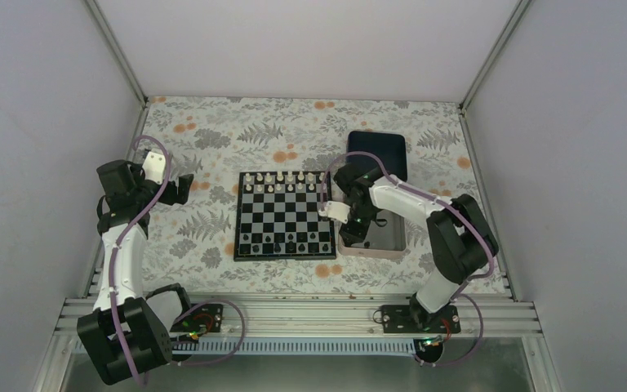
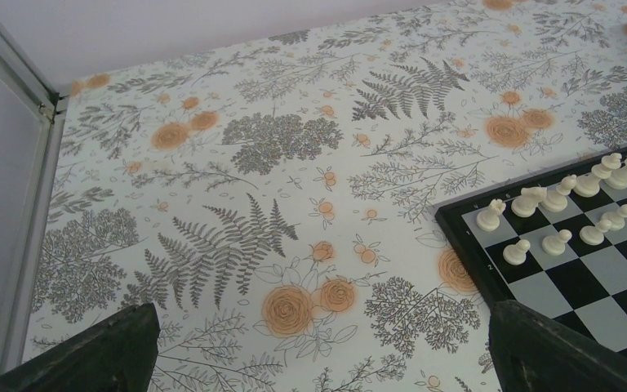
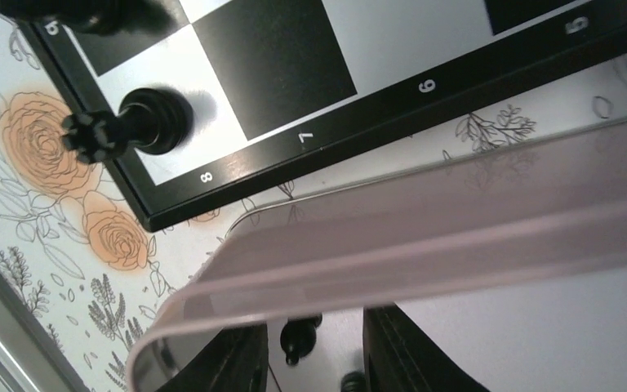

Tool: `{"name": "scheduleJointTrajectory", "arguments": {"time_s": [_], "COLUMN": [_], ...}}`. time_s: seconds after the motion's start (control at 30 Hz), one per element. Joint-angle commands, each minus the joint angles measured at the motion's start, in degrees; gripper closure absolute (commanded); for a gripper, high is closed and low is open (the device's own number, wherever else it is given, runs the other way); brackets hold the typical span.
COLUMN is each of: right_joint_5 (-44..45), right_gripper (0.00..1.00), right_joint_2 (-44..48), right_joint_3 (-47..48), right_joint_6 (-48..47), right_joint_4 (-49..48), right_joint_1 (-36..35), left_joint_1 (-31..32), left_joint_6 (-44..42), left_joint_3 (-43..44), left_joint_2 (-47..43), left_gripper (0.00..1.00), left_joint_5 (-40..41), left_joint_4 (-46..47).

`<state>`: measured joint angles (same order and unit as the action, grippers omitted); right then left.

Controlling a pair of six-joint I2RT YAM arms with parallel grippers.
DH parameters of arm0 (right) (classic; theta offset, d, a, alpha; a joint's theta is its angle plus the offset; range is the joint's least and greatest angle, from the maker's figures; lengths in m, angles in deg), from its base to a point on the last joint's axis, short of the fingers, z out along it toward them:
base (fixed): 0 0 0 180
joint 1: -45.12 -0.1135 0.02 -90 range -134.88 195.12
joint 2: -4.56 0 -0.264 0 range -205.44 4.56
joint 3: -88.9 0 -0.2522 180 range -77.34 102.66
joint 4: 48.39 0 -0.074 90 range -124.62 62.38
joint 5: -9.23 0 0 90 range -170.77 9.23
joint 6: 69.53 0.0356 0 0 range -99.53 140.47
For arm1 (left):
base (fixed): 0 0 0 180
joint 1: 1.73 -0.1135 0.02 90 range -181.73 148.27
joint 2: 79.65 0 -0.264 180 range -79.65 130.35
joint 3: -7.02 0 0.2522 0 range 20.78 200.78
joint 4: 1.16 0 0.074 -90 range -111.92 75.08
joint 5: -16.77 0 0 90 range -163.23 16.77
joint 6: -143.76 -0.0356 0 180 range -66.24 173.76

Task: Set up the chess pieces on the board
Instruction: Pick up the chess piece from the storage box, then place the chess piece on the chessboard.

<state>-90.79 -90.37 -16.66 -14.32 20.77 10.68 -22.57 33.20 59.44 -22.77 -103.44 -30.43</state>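
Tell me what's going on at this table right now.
Two robot arms are setting up a chessboard. White pieces line its far side and some black pieces its near side. The right gripper reaches into the pale pink tray beside it, fingers open around a loose black piece, not yet closed. The left gripper hangs open over the tablecloth left of the chessboard.

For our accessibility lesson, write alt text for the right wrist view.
The right gripper, fingers apart, hovers over a small black piece in the pale pink tray. Beyond the tray's rim, a crown-topped black piece stands on the corner square of the board, beside the label 8.
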Motion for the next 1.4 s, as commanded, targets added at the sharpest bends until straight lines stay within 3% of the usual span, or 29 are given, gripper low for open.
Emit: {"name": "scheduleJointTrajectory", "arguments": {"time_s": [0.0,0.23,0.43,0.67,1.37], "right_joint_5": [-1.48,0.29,3.11,3.61,2.69], "right_gripper": [0.70,0.86,0.89,0.91,0.90], "right_joint_2": [-2.44,-0.96,4.06,4.60,-25.26], "right_joint_3": [-0.41,-0.27,1.47,12.67,49.62], "right_joint_6": [0.70,1.56,2.69,1.81,-3.02], "right_joint_4": [-0.93,0.49,2.81,10.72,17.70], "right_joint_1": [-0.64,-0.65,-0.54,-2.70,-28.36], "left_joint_1": [-0.35,-0.34,-0.34,-0.34,-0.34], "left_joint_6": [-0.80,-0.80,-0.72,-0.65,-0.60], "left_joint_3": [-0.06,0.00,-0.07,0.15,0.16], "left_joint_2": [0.03,0.05,-0.15,-0.20,-0.63], "left_gripper": [0.00,0.00,0.00,0.00,0.00], "left_joint_5": [-0.90,-1.10,-1.08,-1.42,-0.56], "left_joint_4": [0.27,0.21,0.23,0.18,0.08]}}
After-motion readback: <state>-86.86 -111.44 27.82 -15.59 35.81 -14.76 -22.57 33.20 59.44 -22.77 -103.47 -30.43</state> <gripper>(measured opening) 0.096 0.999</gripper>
